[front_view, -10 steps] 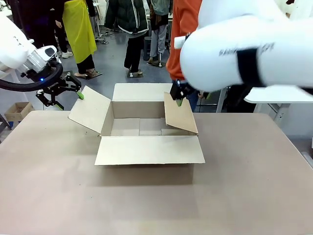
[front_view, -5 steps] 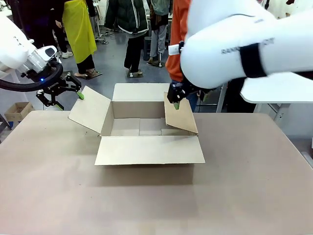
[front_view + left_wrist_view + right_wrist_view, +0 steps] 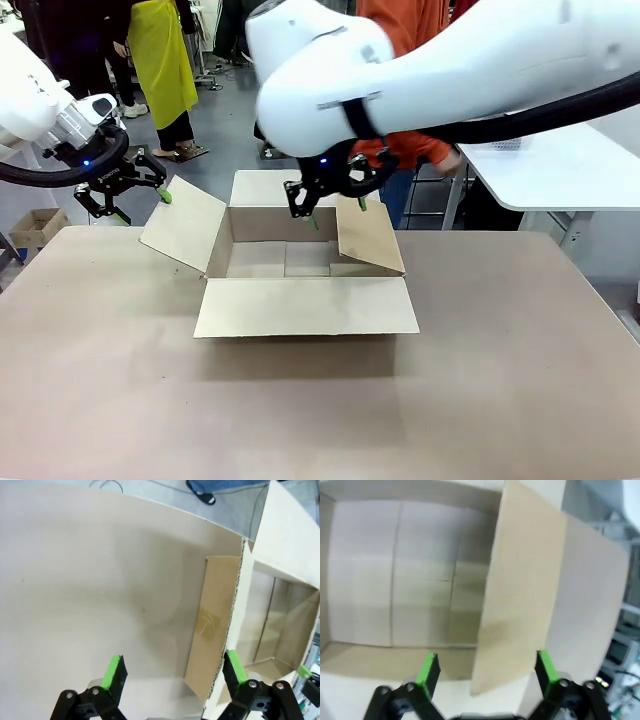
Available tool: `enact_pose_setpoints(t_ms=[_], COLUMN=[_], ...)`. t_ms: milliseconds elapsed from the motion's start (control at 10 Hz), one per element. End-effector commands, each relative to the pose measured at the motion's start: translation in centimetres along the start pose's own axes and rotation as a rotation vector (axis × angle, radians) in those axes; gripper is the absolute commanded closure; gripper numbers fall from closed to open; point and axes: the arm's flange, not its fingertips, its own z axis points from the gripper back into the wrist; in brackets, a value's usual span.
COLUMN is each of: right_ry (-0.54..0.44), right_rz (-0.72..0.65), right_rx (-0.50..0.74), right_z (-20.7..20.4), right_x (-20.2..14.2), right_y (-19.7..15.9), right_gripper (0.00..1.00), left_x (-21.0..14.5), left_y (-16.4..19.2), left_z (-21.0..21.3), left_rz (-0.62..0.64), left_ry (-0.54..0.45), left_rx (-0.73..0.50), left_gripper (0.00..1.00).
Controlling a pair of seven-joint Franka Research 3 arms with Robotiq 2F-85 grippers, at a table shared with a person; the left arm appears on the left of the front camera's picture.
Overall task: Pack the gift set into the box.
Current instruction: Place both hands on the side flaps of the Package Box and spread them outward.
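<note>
While the box (image 3: 300, 305) sits open at centre frame, the right gripper (image 3: 337, 212) hovers spread and empty above it. The left gripper (image 3: 143, 206), also spread, hangs upper left. That leaning flap (image 3: 370, 238) could snag a finger.

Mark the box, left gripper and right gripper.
box (image 3: 305, 306): front view, near flap folded outward.
left gripper (image 3: 142, 206): front view, midway between its fingertips.
right gripper (image 3: 337, 212): front view, midway between its fingertips.

1. The open corrugated cardboard box (image 3: 305, 305) is plain brown.
2. The flat table top (image 3: 300, 420) is plain beige.
3. The left gripper (image 3: 142, 206) and the right gripper (image 3: 337, 212) are black with bright green pads (image 3: 236, 666), on white arms (image 3: 450, 60).
</note>
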Motion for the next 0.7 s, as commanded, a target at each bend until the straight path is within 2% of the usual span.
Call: enact_pose_setpoints(t_ms=[0, 200, 600], right_ry=[0.026, 0.011, 0.04], right_rz=[-0.119, -0.215, -0.244], right_rx=[-0.082, -0.19, -0.234], right_z=[0.7, -2.0, -4.8], right_x=[3.8, 3.9, 4.1], right_y=[1.8, 1.5, -0.7], right_gripper=[0.0, 0.0, 0.0], left_x=[-0.2, -0.2, -0.2], left_y=[-0.1, -0.1, -0.1], left_z=[0.2, 0.2, 0.2], left_rz=[0.009, 0.009, 0.009], left_ry=[-0.011, -0.011, -0.011], left_rx=[0.018, 0.018, 0.018], left_gripper=[0.0, 0.0, 0.0])
